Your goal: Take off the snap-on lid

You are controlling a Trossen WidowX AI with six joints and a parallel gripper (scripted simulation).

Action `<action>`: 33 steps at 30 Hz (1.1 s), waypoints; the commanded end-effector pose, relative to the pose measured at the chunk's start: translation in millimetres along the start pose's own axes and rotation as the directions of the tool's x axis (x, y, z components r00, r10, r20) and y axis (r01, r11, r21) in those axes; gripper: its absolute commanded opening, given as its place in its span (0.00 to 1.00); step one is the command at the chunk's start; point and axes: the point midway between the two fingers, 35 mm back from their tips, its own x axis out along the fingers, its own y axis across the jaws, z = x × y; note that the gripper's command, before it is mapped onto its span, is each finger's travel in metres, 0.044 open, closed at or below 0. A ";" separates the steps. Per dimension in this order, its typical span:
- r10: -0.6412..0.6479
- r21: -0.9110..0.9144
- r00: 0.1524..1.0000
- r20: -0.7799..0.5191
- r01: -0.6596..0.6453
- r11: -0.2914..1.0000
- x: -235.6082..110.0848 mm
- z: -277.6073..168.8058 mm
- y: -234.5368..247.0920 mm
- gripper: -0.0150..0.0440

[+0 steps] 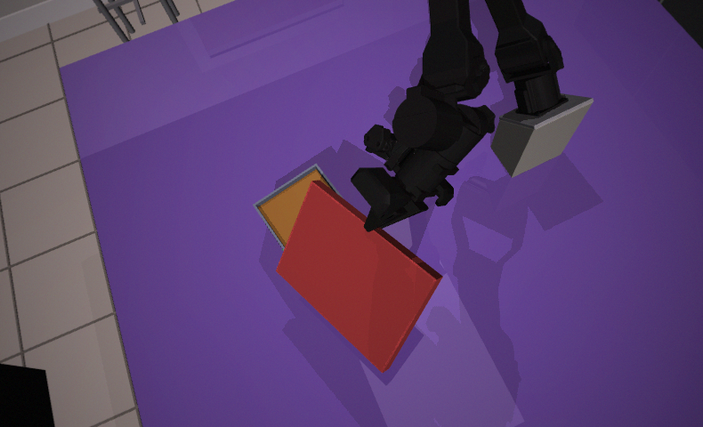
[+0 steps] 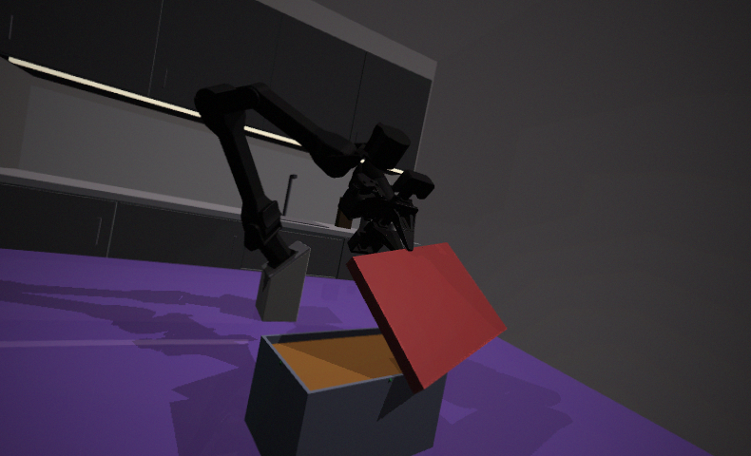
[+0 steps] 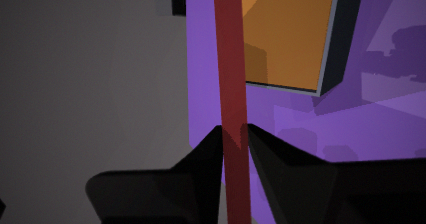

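Observation:
The red lid [image 1: 355,275] [image 2: 425,311] [image 3: 231,59] is off the box and held in the air, steeply tilted, its smooth top face towards the top and exterior views. My gripper [image 1: 370,226] [image 2: 409,247] [image 3: 234,129] is shut on the lid's upper long edge, one finger on each side of it. The blue-grey storage box [image 1: 257,205] [image 2: 368,418] [image 3: 336,59] stands upright and open on the table, with its orange inside showing. In the top view the lid hides much of the box. Whether the lid's low corner touches the box is unclear.
The purple table [image 1: 186,317] [image 2: 40,384] [image 3: 300,129] bears the box and the arm's grey wedge-shaped base [image 1: 545,137] [image 2: 283,288], behind the box in the exterior view. The table's edge [image 1: 98,248] runs along the left in the top view.

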 end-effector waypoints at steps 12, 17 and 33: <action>0.010 0.010 1.000 -0.002 -0.010 1.000 -3.5 -30.0 3.6 0.25; 0.010 0.011 1.000 -0.002 -0.010 1.000 -4.2 -40.0 3.2 0.25; 0.010 0.013 1.000 -0.004 -0.010 1.000 -6.6 -72.1 2.2 0.25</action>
